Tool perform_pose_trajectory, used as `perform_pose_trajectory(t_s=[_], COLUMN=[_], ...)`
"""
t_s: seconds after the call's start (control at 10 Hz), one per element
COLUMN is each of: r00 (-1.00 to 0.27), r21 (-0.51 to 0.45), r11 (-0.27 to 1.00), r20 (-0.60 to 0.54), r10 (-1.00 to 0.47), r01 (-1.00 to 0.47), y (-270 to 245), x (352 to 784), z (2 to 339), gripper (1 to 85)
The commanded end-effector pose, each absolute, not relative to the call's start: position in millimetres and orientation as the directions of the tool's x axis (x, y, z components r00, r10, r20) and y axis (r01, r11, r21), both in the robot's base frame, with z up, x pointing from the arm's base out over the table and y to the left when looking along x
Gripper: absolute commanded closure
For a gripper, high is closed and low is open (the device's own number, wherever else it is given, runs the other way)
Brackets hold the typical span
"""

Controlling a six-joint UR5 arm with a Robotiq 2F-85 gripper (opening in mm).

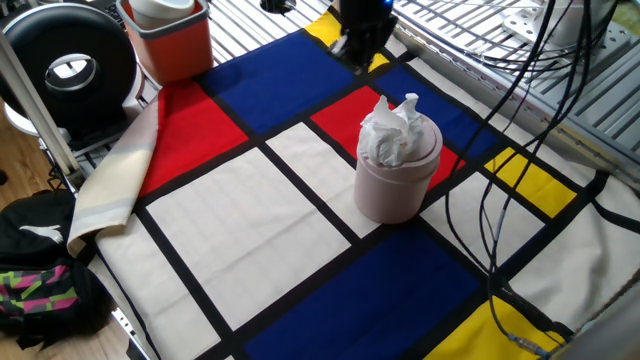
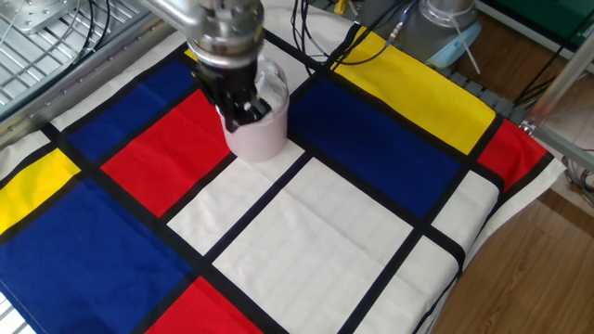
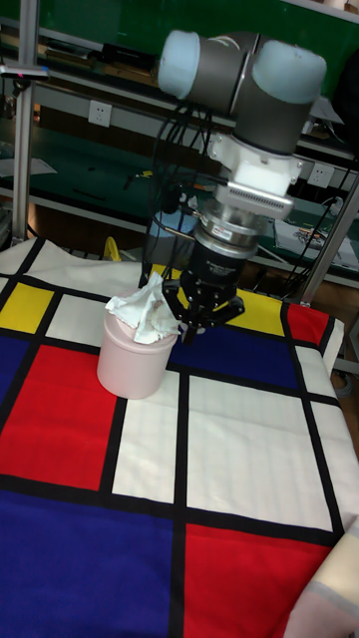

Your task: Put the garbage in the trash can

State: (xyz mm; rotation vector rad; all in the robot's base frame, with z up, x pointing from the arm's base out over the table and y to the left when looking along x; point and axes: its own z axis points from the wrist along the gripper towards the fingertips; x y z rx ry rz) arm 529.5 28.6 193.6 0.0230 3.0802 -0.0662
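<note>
One red-orange bin [image 1: 172,40] far aside

Evenly and brightly lit from overhead, probably by room lights; soft, faint shadows only. Mild sheen on the arm's grey shell [image 3: 242,66]. Slight motion blur on the gripper [image 2: 243,104] in the other fixed view. Dimmer background shelving [image 3: 80,150] behind. Colours saturated, edges reasonably sharp elsewhere.

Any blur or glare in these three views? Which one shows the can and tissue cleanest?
One fixed view: sharp, even light; tissue in the trash can fully visible. The other fixed view: the claw is slightly soft and blocks part of the can and tissue. Tall fixed view: dim background, mild sheen on the arm, can clear.
</note>
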Motion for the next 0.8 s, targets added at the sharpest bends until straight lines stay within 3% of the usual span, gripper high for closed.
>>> perform_pose_trajectory(t_s=[0.0,0.7], r00=[-0.996,-0.995], r21=[-0.016,0.002], r11=[0.999,1.0], r20=[-0.082,-0.095], r10=[0.032,0.009], r01=[0.034,0.009], y=[51.5,59.3], x=[537.7,560.8], z=[176.1,151.2], gripper=[84.7,84.7])
